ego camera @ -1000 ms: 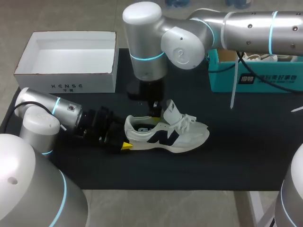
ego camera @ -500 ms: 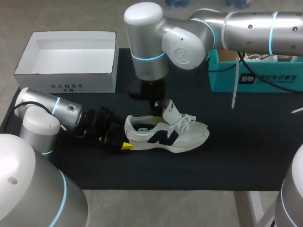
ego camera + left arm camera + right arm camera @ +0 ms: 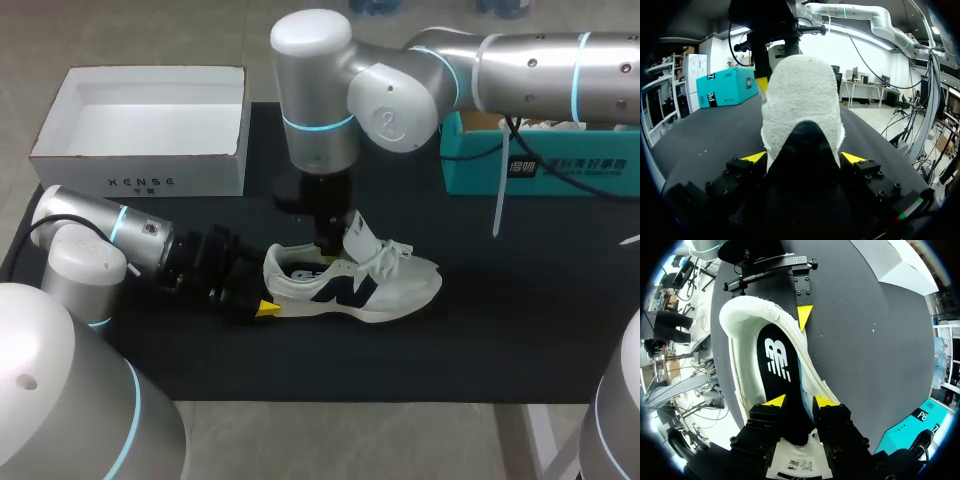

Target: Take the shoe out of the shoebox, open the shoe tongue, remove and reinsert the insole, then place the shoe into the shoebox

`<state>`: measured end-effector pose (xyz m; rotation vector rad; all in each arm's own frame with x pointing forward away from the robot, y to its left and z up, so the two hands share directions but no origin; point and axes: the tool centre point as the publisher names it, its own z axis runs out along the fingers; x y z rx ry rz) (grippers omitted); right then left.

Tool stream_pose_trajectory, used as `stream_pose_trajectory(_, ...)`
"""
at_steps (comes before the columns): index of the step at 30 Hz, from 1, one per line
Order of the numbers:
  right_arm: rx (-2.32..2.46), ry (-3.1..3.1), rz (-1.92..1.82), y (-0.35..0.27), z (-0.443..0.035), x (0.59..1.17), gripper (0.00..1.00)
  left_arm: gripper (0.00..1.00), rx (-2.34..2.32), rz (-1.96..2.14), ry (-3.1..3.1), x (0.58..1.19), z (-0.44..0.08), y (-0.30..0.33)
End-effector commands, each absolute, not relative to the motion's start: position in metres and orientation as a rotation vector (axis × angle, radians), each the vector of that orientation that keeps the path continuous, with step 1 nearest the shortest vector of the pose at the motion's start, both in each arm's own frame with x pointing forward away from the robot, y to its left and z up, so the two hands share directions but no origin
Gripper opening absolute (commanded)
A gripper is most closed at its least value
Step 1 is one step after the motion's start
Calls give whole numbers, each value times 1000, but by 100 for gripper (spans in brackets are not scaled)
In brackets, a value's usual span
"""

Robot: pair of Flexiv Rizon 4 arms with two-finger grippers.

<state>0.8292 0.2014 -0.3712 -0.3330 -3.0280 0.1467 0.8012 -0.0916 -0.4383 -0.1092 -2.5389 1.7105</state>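
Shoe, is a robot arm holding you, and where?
Yes. The left gripper holds the shoe by its heel, with fingers on both sides.

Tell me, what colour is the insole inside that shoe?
The shoe's insole is black with a white logo; the right wrist view shows it best.

table [image 3: 520, 300] — black top | teal box [image 3: 540, 165] — far right edge

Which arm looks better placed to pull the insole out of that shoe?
Right. The right tool hangs over the shoe opening, the black insole directly ahead of it. The left tool is clamped on the heel, steadying the shoe.
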Motion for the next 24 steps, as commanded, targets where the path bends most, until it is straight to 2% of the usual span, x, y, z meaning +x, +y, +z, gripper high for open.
stream_pose_trajectory(1,-334,-3023,135,200,-380,830,32,0,-110,1708,-2540,801,-443,-90)
stream_pose_trajectory(6,-328,-3006,112,202,-396,829,34,0,-110,1708,-2540,801,-443,-90)
stream_pose_trajectory(13,-311,-2946,77,206,-432,821,46,0,-110,1708,-2540,801,-443,-90)
stream_pose_trajectory(17,-314,-2925,57,204,-437,817,44,0,-110,1708,-2540,801,-443,-90)
stream_pose_trajectory(19,-309,-2904,39,203,-437,816,40,0,-110,1708,-2540,801,-443,-90)
stream_pose_trajectory(21,-296,-2876,40,203,-438,816,30,0,-110,1708,-2540,801,-443,-90)
stream_pose_trajectory(23,-287,-2841,57,204,-439,816,9,0,-110,1708,-2540,801,-443,-90)
stream_pose_trajectory(24,-278,-2830,50,204,-440,816,4,0,-110,1708,-2540,801,-443,-90)
